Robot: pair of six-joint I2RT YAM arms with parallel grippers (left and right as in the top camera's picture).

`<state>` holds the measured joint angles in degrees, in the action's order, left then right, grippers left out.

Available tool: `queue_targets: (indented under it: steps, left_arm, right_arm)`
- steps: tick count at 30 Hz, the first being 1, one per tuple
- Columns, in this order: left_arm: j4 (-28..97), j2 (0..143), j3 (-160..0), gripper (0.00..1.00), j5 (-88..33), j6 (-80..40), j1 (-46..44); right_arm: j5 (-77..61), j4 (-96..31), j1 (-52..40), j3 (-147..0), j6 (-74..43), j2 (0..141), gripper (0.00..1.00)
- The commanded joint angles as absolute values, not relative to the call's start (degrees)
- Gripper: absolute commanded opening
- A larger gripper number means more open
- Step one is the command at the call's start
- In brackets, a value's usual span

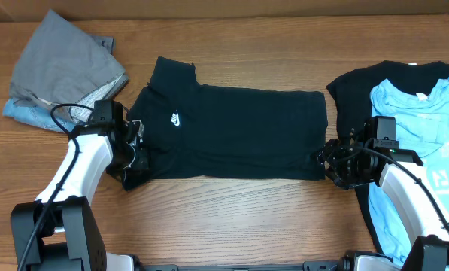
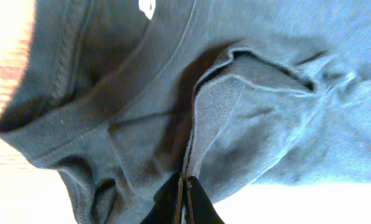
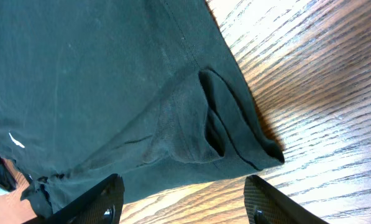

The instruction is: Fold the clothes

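Observation:
A black T-shirt [image 1: 232, 132] with a small white swoosh logo [image 1: 177, 118] lies flat across the middle of the table, collar to the left. My left gripper [image 1: 138, 154] sits at the shirt's near left corner. In the left wrist view the left gripper [image 2: 184, 194] is shut on a raised fold of the black shirt [image 2: 253, 112]. My right gripper [image 1: 331, 162] hovers at the near right hem corner. The right wrist view shows the right gripper [image 3: 185, 202] open just short of the bunched hem corner [image 3: 222, 137], with bare wood between its fingers [image 3: 104, 199].
A grey shirt [image 1: 62, 64] lies bunched on a light blue one [image 1: 25, 111] at the back left. At the right, a light blue shirt [image 1: 423, 128] lies on another black shirt [image 1: 356, 86]. Bare wooden table [image 1: 232, 218] runs along the front edge.

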<state>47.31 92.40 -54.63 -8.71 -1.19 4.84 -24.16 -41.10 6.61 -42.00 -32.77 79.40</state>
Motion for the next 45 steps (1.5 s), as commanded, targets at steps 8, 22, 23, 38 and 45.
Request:
queue_targets:
  steps: [8,22,23,38,45]
  left_arm:
    - [43.5,92.6,-64.1,0.15,-8.4,-0.6,4.5]
    - [51.1,93.0,-64.1,0.56,-2.0,-2.3,4.6]
    - [51.9,93.0,-63.9,0.57,-0.6,-3.0,4.7]
    - [42.6,103.5,-59.1,0.23,-6.1,-4.5,9.0]
    - [42.9,104.5,-60.3,0.04,-6.0,-4.5,9.6]
  right_arm:
    - [-24.1,-40.8,6.5,-43.2,-32.3,78.5,0.66]
    - [-21.4,-40.9,6.5,-43.2,-29.5,78.5,0.68]
    - [-20.6,-41.5,6.5,-43.2,-29.5,78.5,0.68]
    - [-20.0,-43.8,6.4,-39.6,-30.0,81.2,0.56]
    - [-19.8,-40.4,6.4,-38.6,-30.0,84.6,0.44]
